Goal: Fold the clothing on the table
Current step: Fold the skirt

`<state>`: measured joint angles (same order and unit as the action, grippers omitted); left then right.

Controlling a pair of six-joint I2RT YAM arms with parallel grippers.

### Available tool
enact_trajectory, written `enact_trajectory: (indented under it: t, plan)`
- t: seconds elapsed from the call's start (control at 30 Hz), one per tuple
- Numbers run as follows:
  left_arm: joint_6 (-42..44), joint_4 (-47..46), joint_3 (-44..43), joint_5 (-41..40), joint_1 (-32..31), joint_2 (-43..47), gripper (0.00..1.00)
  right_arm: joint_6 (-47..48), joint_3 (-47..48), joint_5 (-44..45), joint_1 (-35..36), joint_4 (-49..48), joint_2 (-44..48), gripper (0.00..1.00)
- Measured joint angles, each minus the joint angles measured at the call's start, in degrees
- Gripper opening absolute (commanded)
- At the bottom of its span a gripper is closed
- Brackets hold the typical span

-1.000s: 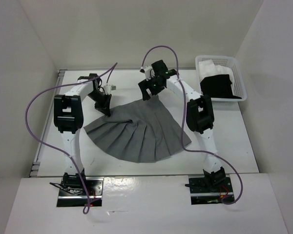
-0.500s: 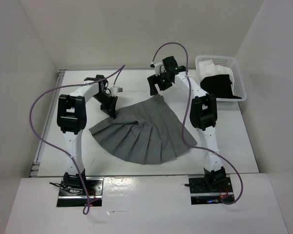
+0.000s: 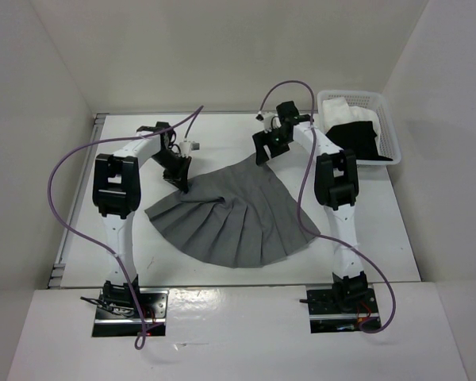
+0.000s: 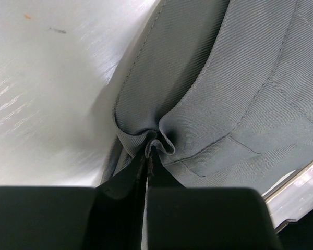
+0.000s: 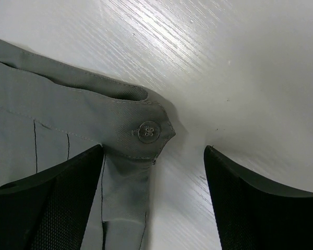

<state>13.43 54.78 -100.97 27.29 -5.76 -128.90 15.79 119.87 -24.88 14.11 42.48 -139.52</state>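
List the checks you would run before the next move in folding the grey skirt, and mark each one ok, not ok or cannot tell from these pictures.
1. Left tool shut on the skirt: ok, fabric bunches between its fingers.
2. Right tool open: ok, jaws stand wide.
3. Right tool grips the waistband corner: not ok; the button tab lies between the open fingers, ungripped.
4. Skirt lies wholly on the table: ok.
5. Basket apart from the skirt: ok, it sits at the far right.
6. Left grip catches every fabric layer: cannot tell.
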Motion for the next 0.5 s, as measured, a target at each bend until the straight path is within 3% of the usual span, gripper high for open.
enact_trajectory:
  t: [0.5]
  plan:
    - [0.02, 0.0, 0.0, -0.02, -0.2, 0.0, 0.0, 0.68, 2.8, -7.26, -0.11, -0.55, -2.47, 0.68]
